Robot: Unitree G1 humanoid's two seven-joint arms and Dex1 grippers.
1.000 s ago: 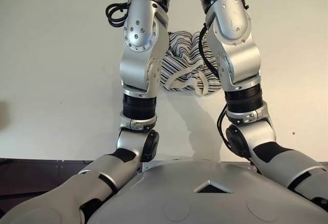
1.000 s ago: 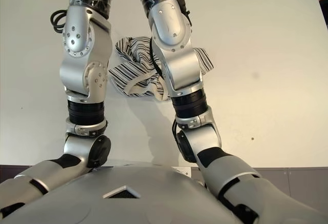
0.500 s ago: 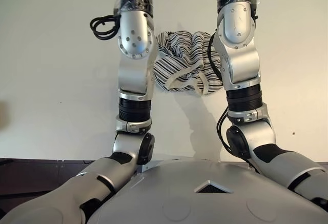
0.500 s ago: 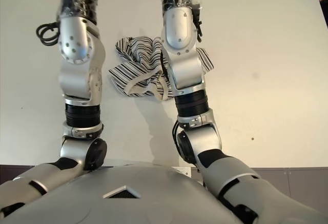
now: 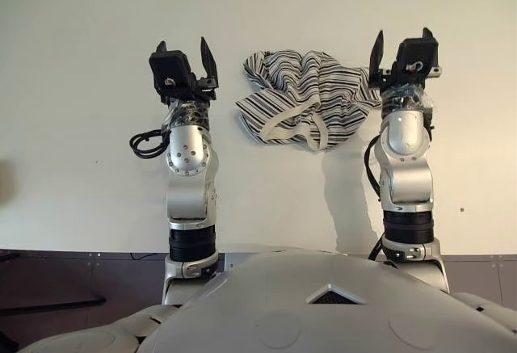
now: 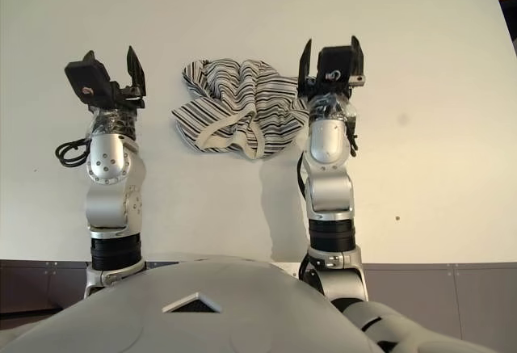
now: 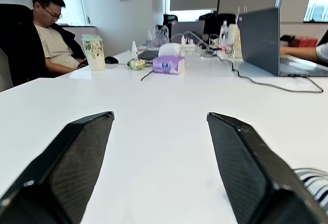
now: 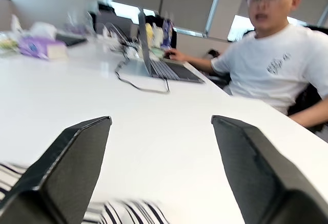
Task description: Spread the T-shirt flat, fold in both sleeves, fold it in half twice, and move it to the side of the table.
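**Wide white counter (image 5: 73, 175), one bunched-up T-shirt (image 5: 303, 98)**

Left end effector (image 5: 182, 56) has its fingers spread apart and holds nothing. It hovers just beside the T-shirt. Right end effector (image 5: 402, 48) is spread apart too, with nothing in it, close by the other side. The T-shirt lies between them in a crumpled heap, not flat yet. It looks soft, light and floppy, so I think it will sag when lifted. The pale trim band (image 5: 284, 120) or an outer edge looks good to pinch. Bare counter lies all around for spreading, and the near edge is well away.
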